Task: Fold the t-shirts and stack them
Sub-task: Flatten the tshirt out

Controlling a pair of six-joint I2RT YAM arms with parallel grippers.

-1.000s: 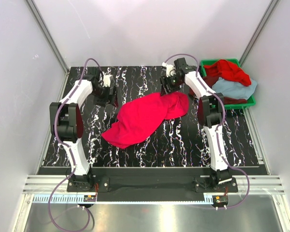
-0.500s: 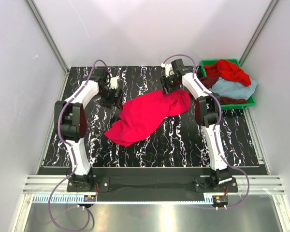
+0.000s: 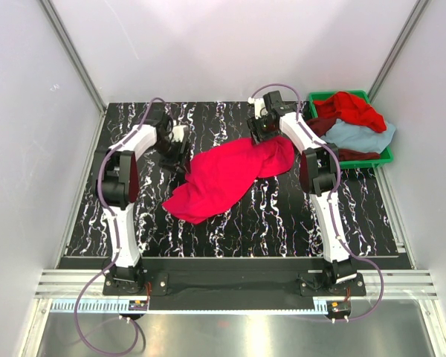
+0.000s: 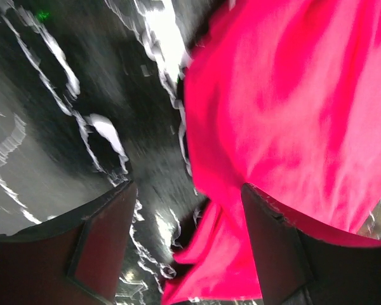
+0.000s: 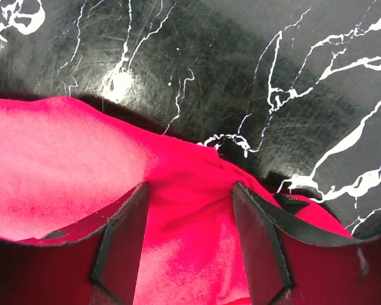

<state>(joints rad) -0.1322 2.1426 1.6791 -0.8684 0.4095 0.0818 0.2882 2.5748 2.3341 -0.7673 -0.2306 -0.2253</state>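
A crimson-pink t-shirt lies crumpled in the middle of the black marbled table. My left gripper is at its upper left edge. In the left wrist view the gripper is open, and a fold of the t-shirt reaches in between the fingers. My right gripper is at the shirt's far right edge. In the right wrist view it is open, straddling the t-shirt close to its hem.
A green bin at the back right holds a brighter red t-shirt, a light blue-grey one and a dark maroon one. White walls enclose the table on three sides.
My left gripper has swung right from the bare table to the shirt's left edge. The right gripper has stayed at the shirt's far edge, and the cloth has shifted slightly.
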